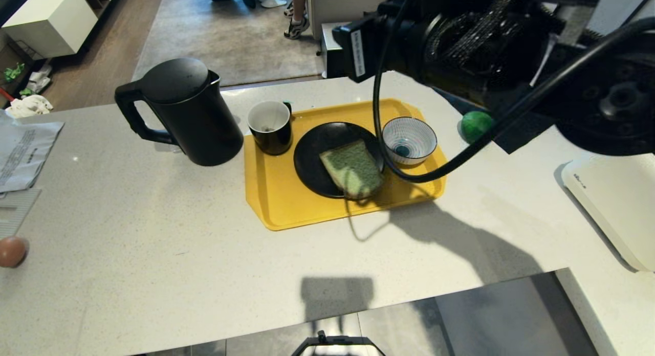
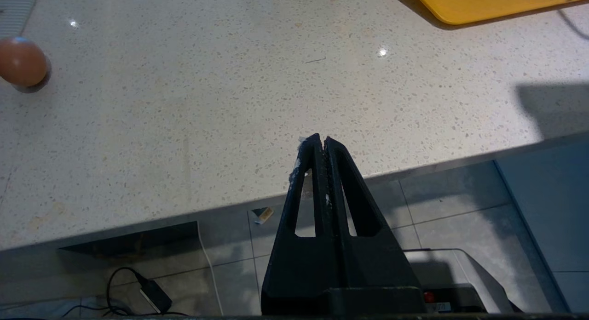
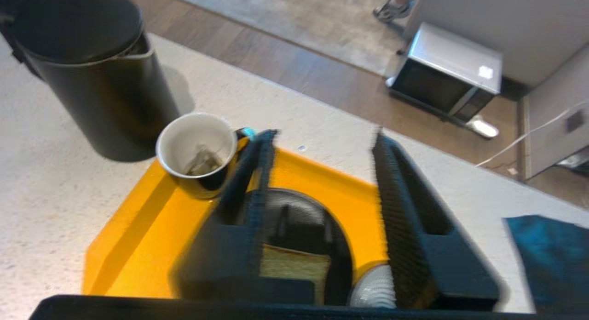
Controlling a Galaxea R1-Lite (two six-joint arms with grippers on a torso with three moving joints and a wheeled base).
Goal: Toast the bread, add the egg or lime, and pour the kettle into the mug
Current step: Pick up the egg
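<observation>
The bread lies on the black plate in the yellow tray on the tabletop, the mug with its teabag at the tray's corner and the kettle just beside it. The striped bowl sits on the tray's other side, and the lime rests off the tray nearby. The right end effector hangs over the plate, fingers parted, holding nothing. The left end effector is closed at the tabletop's edge, empty. An egg sits well apart.
</observation>
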